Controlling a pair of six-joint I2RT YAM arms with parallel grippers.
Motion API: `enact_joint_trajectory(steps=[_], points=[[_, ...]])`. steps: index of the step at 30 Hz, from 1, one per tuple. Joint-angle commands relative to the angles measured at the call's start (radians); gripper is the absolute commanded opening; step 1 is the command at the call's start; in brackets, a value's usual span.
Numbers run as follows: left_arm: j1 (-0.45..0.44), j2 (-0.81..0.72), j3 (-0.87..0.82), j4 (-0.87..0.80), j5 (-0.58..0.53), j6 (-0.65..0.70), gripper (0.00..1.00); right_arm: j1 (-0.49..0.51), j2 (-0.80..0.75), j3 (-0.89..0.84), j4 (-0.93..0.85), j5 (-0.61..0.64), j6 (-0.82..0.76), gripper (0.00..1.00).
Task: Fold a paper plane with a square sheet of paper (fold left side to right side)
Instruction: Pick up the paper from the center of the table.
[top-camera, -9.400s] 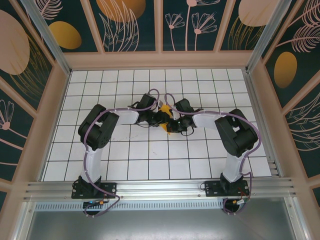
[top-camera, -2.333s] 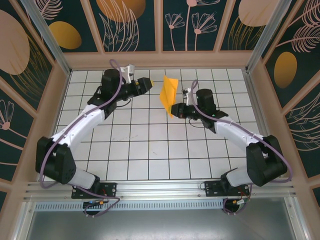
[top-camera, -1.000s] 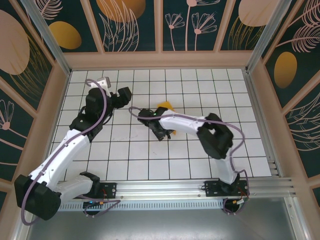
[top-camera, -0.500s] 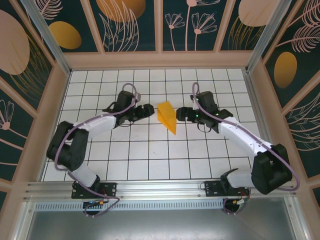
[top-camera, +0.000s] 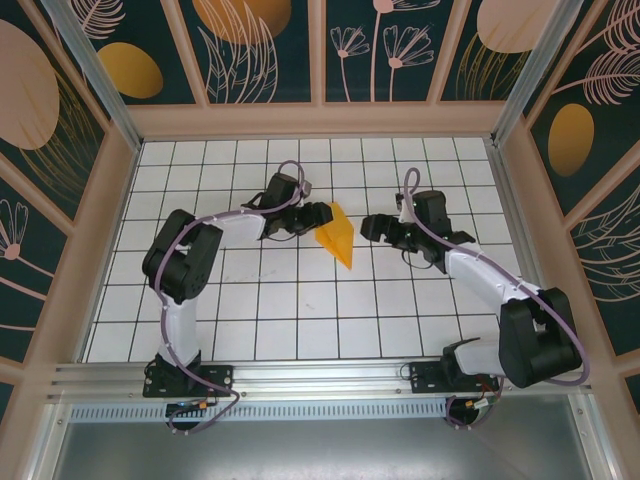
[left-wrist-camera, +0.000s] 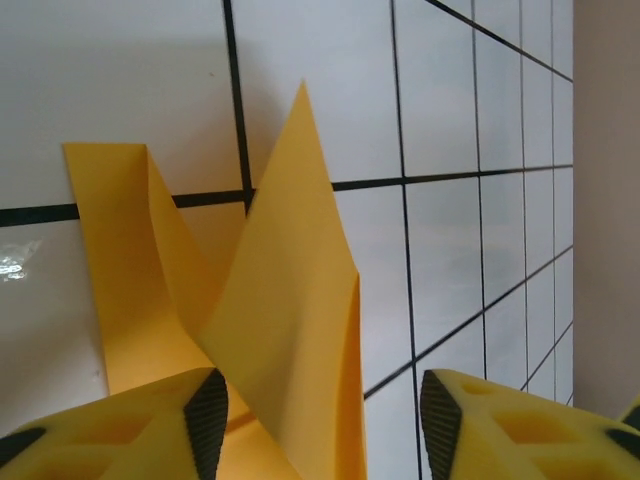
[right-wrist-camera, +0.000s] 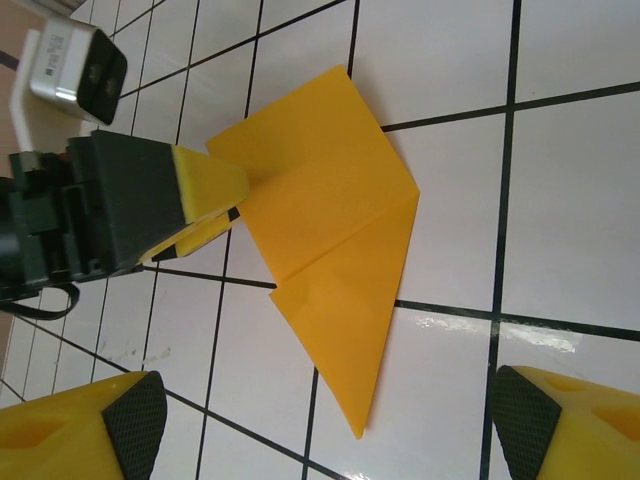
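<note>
Left gripper (top-camera: 318, 215) nearer, jaws not yet closed, astride the raised left flap of the folded orange paper (top-camera: 337, 238), lying on the table (top-camera: 300, 320) with its point toward the near side; right gripper (top-camera: 368, 227) spread wide, empty, near the paper's right edge.

Creased orange-yellow paper sheet (left-wrist-camera: 280, 300), flaps standing up, on the white black-lined tile floor (left-wrist-camera: 450, 120) between the parted yellow, black-padded jaws of the left gripper (left-wrist-camera: 322, 425).
</note>
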Motion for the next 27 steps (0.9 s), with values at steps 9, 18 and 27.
enact_joint_trajectory(steps=[9,18,27], points=[[0.033,-0.030,-0.065,0.120,0.124,0.059,0.13,-0.104,0.112,-0.002,0.169,-0.250,-0.061,0.78],[0.069,-0.142,-0.238,0.246,0.316,0.147,0.06,-0.102,0.328,0.106,0.270,-0.395,-0.142,0.72],[0.073,-0.158,-0.311,0.312,0.401,0.157,0.06,-0.033,0.485,0.202,0.307,-0.499,-0.190,0.72]])
